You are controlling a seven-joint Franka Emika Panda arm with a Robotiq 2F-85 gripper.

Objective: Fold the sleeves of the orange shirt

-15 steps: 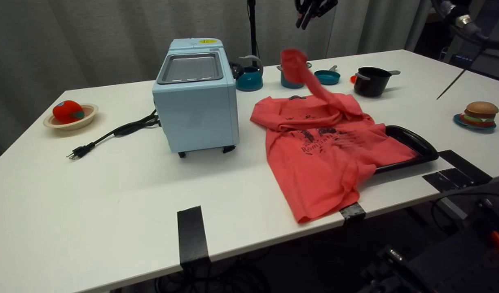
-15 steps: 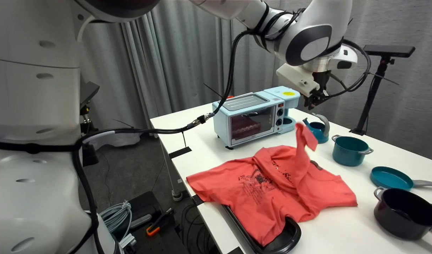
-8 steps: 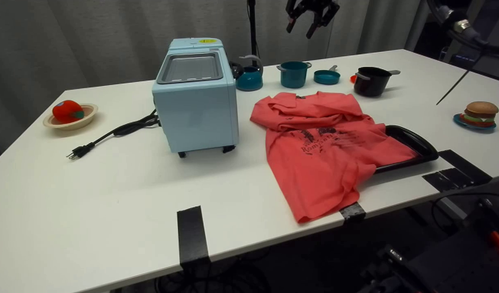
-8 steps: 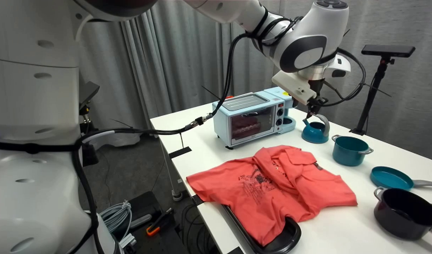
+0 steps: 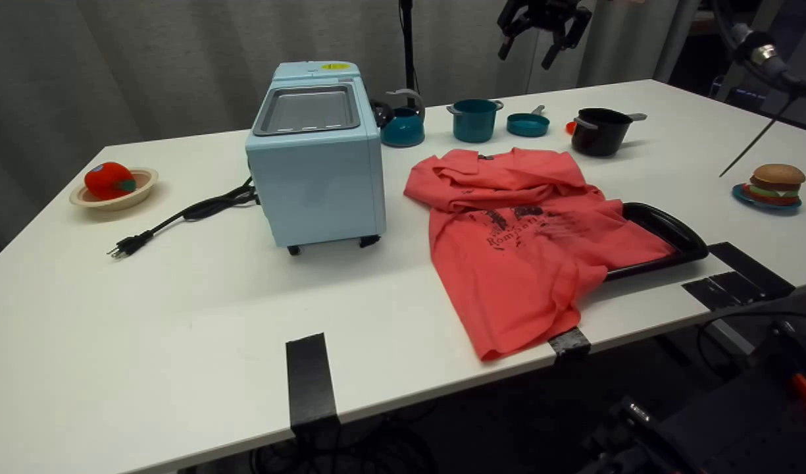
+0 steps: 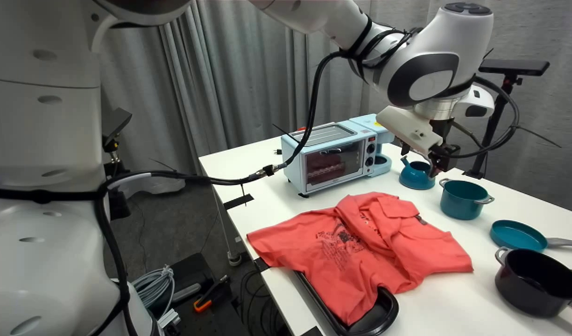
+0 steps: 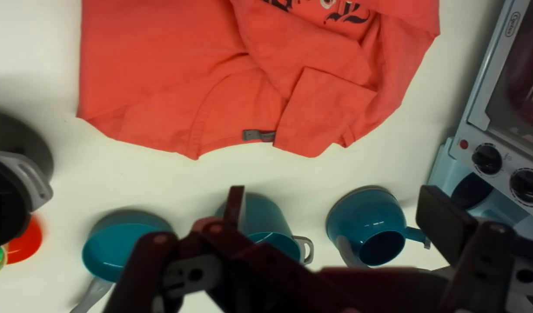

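Note:
The orange shirt lies rumpled on the white table, its dark print facing up, in both exterior views and the wrist view. One of the sleeves is laid inward over the collar, beside a grey tag. I cannot clearly make out the other sleeve among the folds. My gripper hangs in the air beyond the collar side, apart from the cloth. In the wrist view its fingers stand wide apart, holding nothing; a teal kettle shows below in the gap.
A black tray sits under one side of the shirt. Beyond the collar are a teal pot, a teal pan and a black pot. A light-blue toaster oven stands beside the shirt. Further off is a toy burger.
The sleeve, up in the air a second ago, has dropped across the collar. My jaws have spread from nearly together to wide. The arm has come down and shifted sideways, toward the pots.

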